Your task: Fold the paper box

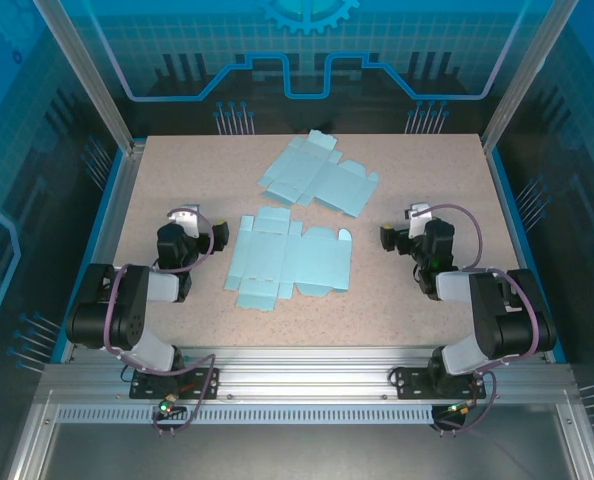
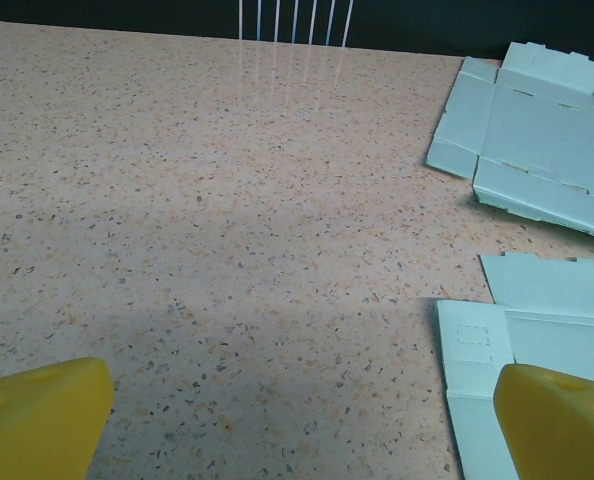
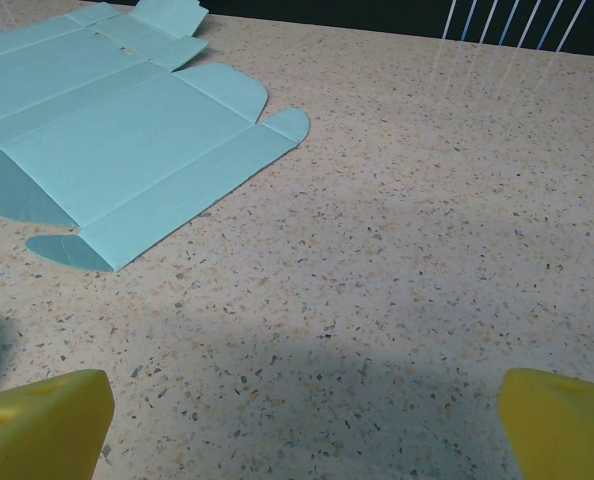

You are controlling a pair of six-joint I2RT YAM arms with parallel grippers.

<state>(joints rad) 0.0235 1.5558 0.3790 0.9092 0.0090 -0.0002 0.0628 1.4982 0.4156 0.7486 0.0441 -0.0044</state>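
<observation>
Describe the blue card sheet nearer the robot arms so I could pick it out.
On the speckled table lie two flat, light-blue box blanks. The near blank lies about mid-table, in front of the far blank. It lies square to the table's edges, while the far blank is turned askew toward the back edge.

No text, label, brand or number can be read. The near paper box blank [image 1: 289,262] and the far paper box blank [image 1: 319,172] are plain pale blue, the speckled bench [image 1: 427,300] is unmarked, and the back wall [image 1: 177,40] bears a wordless gear emblem [image 1: 310,12].
</observation>
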